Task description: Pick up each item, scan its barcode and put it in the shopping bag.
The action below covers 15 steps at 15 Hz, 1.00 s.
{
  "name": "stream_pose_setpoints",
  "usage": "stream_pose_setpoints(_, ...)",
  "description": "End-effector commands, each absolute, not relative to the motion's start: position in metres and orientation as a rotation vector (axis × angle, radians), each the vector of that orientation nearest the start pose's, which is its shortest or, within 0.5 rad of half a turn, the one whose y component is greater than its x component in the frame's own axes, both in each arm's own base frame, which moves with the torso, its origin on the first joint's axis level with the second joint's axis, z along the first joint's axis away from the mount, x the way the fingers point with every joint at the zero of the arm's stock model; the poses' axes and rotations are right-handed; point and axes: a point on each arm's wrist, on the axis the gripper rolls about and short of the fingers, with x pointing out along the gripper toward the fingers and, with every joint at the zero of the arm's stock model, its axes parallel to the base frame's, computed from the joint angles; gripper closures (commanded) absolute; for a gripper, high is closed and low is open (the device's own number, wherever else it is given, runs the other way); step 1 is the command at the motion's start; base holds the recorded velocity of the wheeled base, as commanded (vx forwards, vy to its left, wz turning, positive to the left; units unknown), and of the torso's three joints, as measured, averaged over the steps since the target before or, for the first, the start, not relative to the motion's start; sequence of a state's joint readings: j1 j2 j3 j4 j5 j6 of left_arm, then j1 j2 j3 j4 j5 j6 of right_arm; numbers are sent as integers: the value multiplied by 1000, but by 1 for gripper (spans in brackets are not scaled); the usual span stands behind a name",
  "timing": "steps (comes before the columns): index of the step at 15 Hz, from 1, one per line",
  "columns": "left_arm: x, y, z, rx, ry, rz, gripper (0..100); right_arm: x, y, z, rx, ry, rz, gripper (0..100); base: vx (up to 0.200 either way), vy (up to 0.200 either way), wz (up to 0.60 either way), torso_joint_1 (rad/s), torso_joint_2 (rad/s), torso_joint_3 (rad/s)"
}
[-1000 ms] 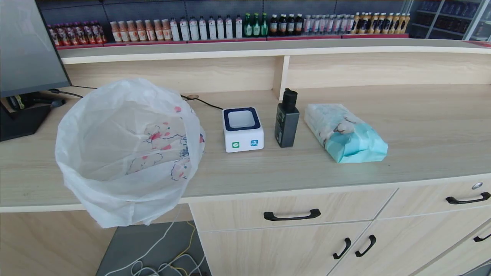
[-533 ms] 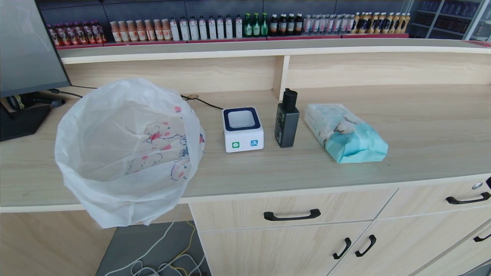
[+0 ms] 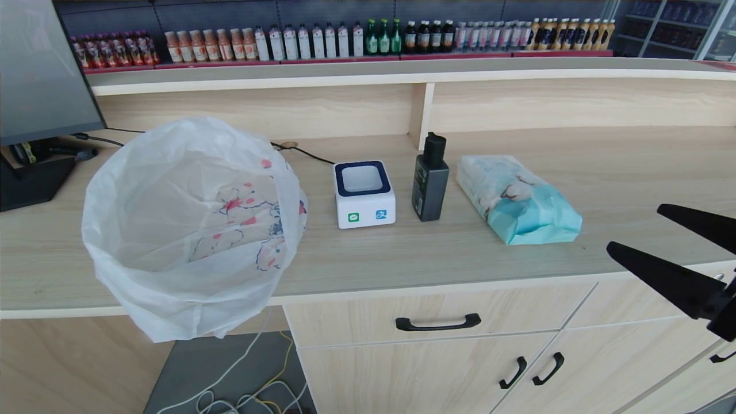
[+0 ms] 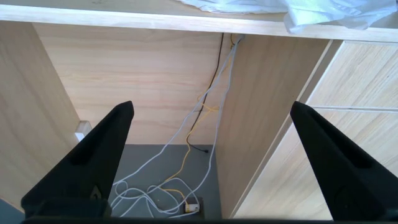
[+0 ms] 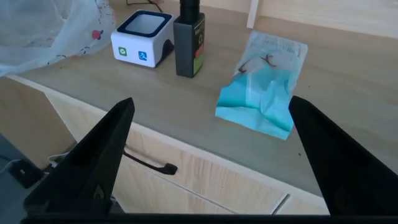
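Head view, items: black bottle (image 3: 430,184) upright between scanner (image 3: 364,194) and teal pack (image 3: 517,198), all on counter (image 3: 402,253).
Shopping bag (image 3: 192,224): mouth open, overhanging counter's front edge.
Right gripper (image 3: 635,227): fingers wide, empty, near pack, cut off at frame edge.
Left gripper (image 4: 211,109): fingers wide, below counter.

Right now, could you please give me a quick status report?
Right tool open, short of tissue pack. Left tool open, below counter. Bottle upright beside scanner. Nothing blocking.

Black bottle (image 3: 429,179), teal-and-white packet (image 3: 517,199)
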<state>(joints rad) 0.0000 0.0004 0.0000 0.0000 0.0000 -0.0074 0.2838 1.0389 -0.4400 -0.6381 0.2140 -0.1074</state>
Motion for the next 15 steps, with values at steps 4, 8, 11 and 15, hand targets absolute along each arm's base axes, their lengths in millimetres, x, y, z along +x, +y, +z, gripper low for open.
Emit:
stream_pose_setpoints(4, -23, 0, 75, -8, 0, 0, 0, 184, 84, 240, -100, -61, 455, 0, 0, 0, 0, 0, 0, 0)
stream_pose_setpoints(8, -23, 0, 75, -8, 0, 0, 0, 200, 121, 242, -59, -36, 447, 0, 0, 0, 0, 0, 0, 0)
stream_pose_setpoints(11, -23, 0, 75, -8, 0, -2, 0, 217, 131, 249, -48, -47, 396, 0, 0, 0, 0, 0, 0, 0)
stream_pose_setpoints(15, -23, 0, 75, -8, 0, 0, 0, 239, 143, 242, -38, -58, 331, 0, 0, 0, 0, 0, 0, 0)
